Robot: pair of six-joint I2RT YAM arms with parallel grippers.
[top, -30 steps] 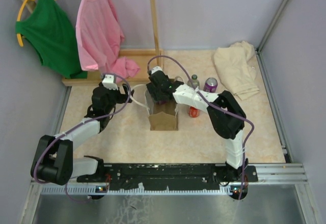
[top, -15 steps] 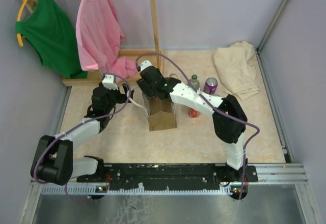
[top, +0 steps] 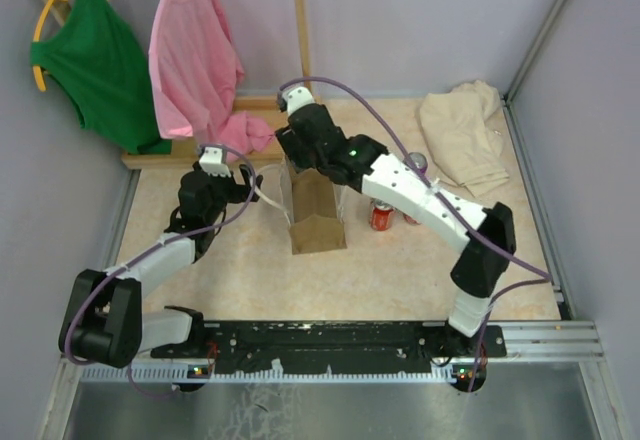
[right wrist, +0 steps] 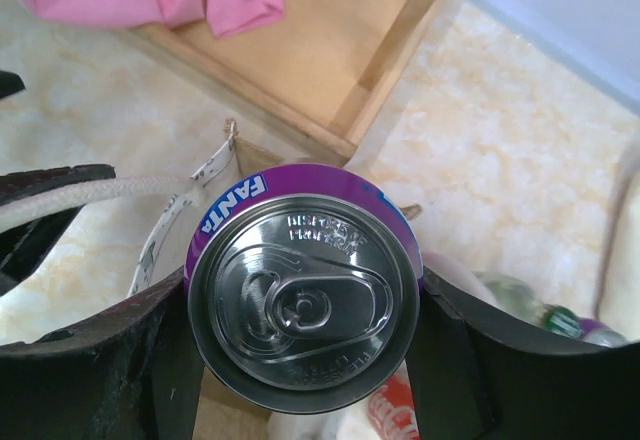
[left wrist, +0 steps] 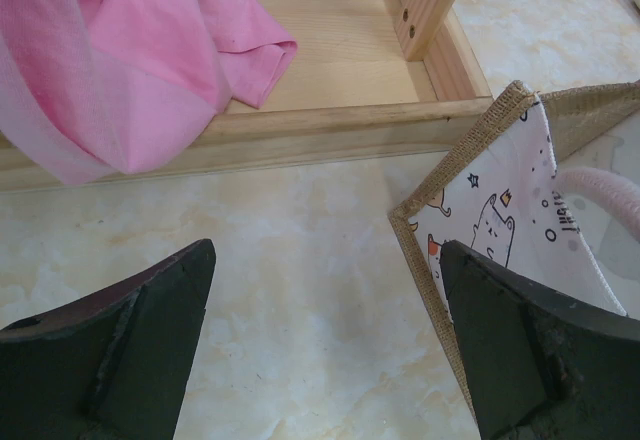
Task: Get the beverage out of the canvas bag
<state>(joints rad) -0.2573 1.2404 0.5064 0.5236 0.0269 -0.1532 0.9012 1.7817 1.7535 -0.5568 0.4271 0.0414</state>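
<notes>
Our right pincer (top: 303, 148) grips the purple Fanta can (right wrist: 305, 290) by its sides, jaws closed on it. A second ago it sat low in the mouth of the canvas bag (top: 317, 222); now we see it raised over the bag's far end, near the wooden rack (top: 298, 30). Our left pincer (left wrist: 325, 350) stays wide open at the bag's corner, holding nothing.

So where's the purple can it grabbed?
In the right wrist view, the purple can is held in the right arm's jaws, just above the canvas bag.
</notes>
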